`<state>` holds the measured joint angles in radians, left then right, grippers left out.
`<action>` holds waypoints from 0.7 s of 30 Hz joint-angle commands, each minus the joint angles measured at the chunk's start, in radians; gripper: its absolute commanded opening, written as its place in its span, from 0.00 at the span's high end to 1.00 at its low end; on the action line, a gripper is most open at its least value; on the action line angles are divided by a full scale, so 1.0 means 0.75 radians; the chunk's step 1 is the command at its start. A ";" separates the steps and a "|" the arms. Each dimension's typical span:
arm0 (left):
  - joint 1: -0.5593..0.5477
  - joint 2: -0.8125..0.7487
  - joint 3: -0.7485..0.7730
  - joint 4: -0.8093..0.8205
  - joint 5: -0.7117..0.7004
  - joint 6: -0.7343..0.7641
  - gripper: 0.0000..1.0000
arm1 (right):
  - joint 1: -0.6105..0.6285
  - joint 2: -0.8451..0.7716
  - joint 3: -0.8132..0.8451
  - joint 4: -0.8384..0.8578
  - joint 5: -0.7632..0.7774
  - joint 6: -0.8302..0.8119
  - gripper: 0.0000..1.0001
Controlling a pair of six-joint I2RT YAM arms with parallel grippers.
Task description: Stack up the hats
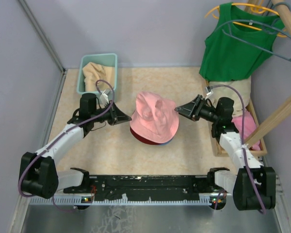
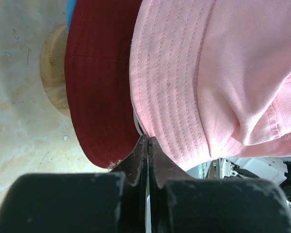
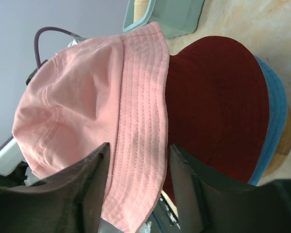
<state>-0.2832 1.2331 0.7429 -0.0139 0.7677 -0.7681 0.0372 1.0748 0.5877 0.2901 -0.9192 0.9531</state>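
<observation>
Sitting midtable, pink hat (image 1: 155, 119), teal basket (image 1: 81, 77) behind

Each arm, left arm (image 1: 63, 138) and right arm (image 1: 235, 150), is built from white link shells joined by black cylindrical joint housings. A purple-grey cable (image 3: 53, 28) is routed along each arm to the wrist. The left pincer (image 1: 129, 118) and right pincer (image 1: 178, 109) are black, with matte tapered fingers (image 3: 87, 194). A black base rail (image 1: 145, 183) spans both mounts.
</observation>
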 commanded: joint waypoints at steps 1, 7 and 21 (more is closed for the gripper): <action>0.012 0.014 0.046 0.066 0.033 -0.006 1.00 | 0.035 0.015 -0.024 0.109 -0.025 0.014 0.52; 0.012 0.030 0.047 0.080 0.034 -0.010 1.00 | 0.110 0.074 -0.047 0.208 0.038 0.060 0.98; 0.080 -0.001 -0.048 0.088 0.032 0.068 1.00 | 0.038 -0.011 -0.165 -0.039 0.121 -0.139 1.00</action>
<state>-0.2432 1.2499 0.7303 0.0208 0.7753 -0.7574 0.0715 1.0817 0.4946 0.2832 -0.8581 0.9001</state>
